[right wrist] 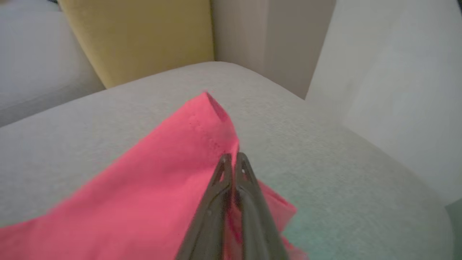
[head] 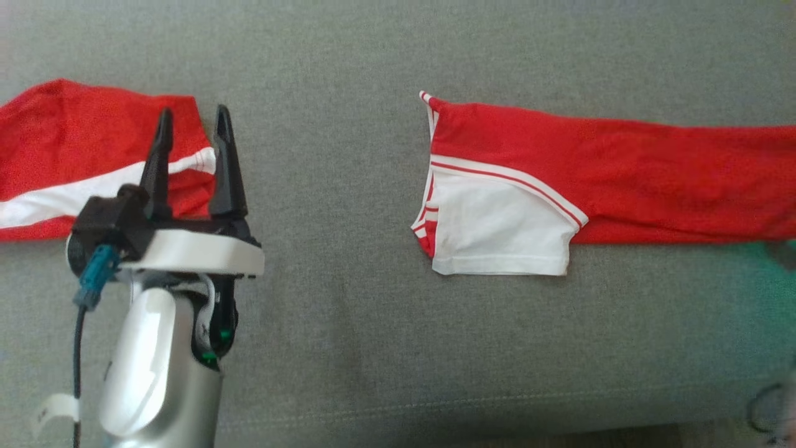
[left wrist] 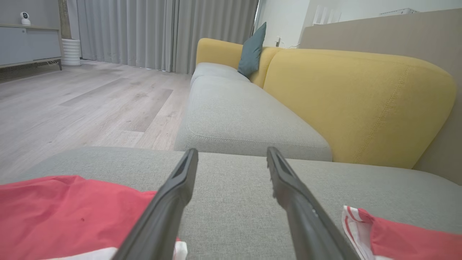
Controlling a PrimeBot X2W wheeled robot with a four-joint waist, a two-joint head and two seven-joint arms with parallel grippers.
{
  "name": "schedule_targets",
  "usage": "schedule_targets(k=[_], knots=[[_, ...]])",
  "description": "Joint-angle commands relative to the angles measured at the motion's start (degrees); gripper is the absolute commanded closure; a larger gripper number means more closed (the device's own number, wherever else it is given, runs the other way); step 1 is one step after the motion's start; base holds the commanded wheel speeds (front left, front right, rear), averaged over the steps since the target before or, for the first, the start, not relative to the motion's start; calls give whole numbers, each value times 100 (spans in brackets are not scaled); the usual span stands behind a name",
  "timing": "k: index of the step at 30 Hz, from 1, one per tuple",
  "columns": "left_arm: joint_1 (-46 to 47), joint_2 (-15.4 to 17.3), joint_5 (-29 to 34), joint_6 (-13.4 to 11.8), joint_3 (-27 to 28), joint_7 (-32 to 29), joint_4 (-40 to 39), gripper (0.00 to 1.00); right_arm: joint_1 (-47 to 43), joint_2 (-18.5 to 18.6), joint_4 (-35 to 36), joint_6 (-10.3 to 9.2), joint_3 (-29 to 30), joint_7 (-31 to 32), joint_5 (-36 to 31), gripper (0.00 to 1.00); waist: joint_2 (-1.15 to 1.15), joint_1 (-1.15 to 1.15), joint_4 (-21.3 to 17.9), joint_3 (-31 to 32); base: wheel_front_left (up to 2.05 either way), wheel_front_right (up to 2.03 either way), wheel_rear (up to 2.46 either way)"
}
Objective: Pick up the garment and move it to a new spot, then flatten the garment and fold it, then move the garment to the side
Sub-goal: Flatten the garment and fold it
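A red garment with a white sleeve and white striped trim lies stretched along the grey cushion, running off the right edge of the head view. In the right wrist view my right gripper is shut with the garment's red fabric pinched between its fingers near a raised corner. A second piece of red cloth with a white band lies at the far left. My left gripper hovers open over that cloth's right edge with nothing between its fingers. The left wrist view shows the same open gripper between both red pieces.
The grey cushion's front seam runs along the bottom of the head view. A yellow sofa backrest, a grey seat and a teal pillow lie beyond. Wooden floor spreads to the left. A pale wall stands close to the cushion's end.
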State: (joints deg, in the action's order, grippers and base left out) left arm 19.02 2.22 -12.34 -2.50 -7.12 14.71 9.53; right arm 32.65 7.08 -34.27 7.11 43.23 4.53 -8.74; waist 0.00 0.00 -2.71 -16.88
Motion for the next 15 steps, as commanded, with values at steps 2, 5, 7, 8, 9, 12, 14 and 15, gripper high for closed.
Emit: schedule_targets(k=[2,5,7,8,9,12,14,15], knots=[[-42,66,-60,-8,143,29,-157,0,238,-127,266,37,-274,19,43,100,0,0,-31,190,0,0,0],[-144,66,-114,-33,96,29,-138,0,258,-269,387,37,-634,107,329,100,0,0,-56,374,0,0,0],[-215,66,-147,-52,69,29,-135,0,220,-340,517,37,-1000,220,622,100,0,0,-65,506,0,0,0],[-250,66,-164,-62,58,29,-133,0,185,-365,606,37,-1201,282,782,100,0,0,-67,572,0,0,0],[-287,66,-180,-72,50,29,-130,0,143,-384,704,37,-1431,352,956,100,0,0,-67,639,0,0,0],[-392,66,-239,-104,23,29,-130,0,-41,-412,1062,37,-2027,589,1517,100,0,0,-32,824,0,0,0],[-445,66,-283,-128,10,29,-143,0,-175,-416,1268,37,-2492,727,2034,100,0,0,6,912,0,0,0],[-469,66,-297,-137,2,29,-144,0,-247,-417,1364,37,-2742,786,2282,100,0,0,22,943,0,0,0]])
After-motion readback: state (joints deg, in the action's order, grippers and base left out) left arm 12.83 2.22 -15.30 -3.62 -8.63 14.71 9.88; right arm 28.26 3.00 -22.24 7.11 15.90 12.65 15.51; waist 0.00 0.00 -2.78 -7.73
